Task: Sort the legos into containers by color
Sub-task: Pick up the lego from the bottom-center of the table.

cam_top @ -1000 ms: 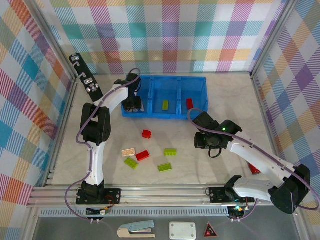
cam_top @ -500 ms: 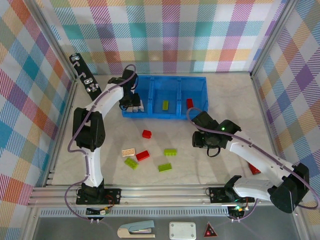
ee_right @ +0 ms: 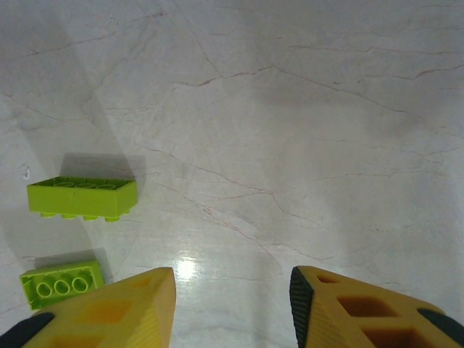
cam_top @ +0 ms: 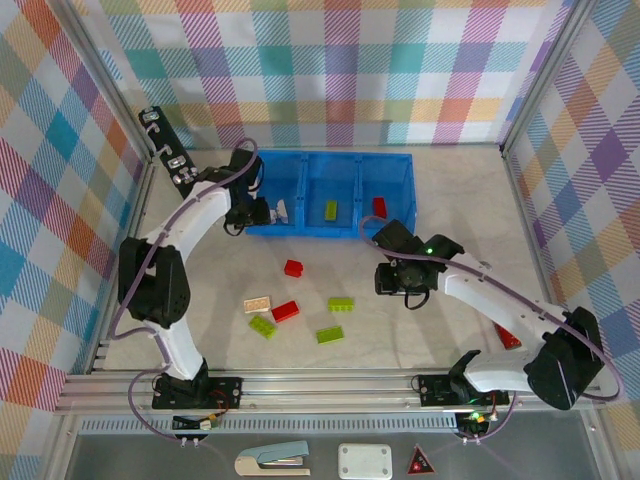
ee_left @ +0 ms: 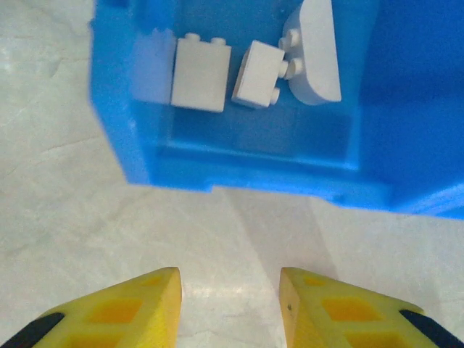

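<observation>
Overhead, one blue tray [cam_top: 345, 157] with three compartments sits at the far side of the table [cam_top: 460, 200]. Its left compartment holds white bricks [cam_top: 281, 210], too bunched from this height to count. The middle one holds a single green brick [cam_top: 331, 210], and the right one a single red brick [cam_top: 379, 207].

Six bricks lie loose in front of the tray:
- A red one [cam_top: 293, 268] is nearest the tray.
- Farther out are a cream one [cam_top: 257, 304] and a second red one [cam_top: 286, 311].
- There are also three green ones: [cam_top: 263, 326], [cam_top: 341, 304] and [cam_top: 330, 335].

A red piece [cam_top: 507, 337] pokes out beside the right arm, well clear of the tray.

The left gripper [cam_top: 255, 214] hangs just off the tray's left front corner. The right gripper [cam_top: 392, 280] is in front of the right compartment and apart from it. From this view I cannot tell how their jaws stand.

At the left wrist, the left gripper [ee_left: 230, 279] has its fingers a narrow gap apart with nothing between them. It is over bare table, just outside the tray wall [ee_left: 123, 130]. Here the white bricks can be counted, and there are three: a block [ee_left: 201, 72], a smaller block [ee_left: 257, 75] and a curved piece [ee_left: 315, 51], the last two close together.

At the right wrist, the right gripper [ee_right: 232, 279] is likewise narrowly parted and holding nothing. Two of the green bricks lie to its left, one farther off [ee_right: 82, 197] and one just beside the left finger [ee_right: 61, 284].
</observation>
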Motion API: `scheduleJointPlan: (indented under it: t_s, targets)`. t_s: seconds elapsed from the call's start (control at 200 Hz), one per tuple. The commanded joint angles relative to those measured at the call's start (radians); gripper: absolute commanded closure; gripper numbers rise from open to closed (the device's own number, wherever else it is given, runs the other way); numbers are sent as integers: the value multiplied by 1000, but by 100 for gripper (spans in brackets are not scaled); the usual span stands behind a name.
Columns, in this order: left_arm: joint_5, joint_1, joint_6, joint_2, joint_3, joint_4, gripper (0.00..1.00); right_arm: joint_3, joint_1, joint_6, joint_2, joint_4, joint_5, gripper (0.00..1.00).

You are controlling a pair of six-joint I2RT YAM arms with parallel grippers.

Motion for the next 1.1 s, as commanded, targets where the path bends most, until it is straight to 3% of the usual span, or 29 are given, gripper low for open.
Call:
scheduleJointPlan:
  t_s: [0.0,0.465,0.9,1.095]
  targets:
    - [15,31,-18,-87,-45,0,60,37,10,-13,21,17,-31,53]
    - [50,136,60,-279,-222,-14,59,100,90,93,173,43,-45,49]
    - [63,157,112,-327,-351,84,59,199,243,298,357,48,27,25]
    - [85,163,117,-343,-373,107,59,225,285,385,424,60,39,9]
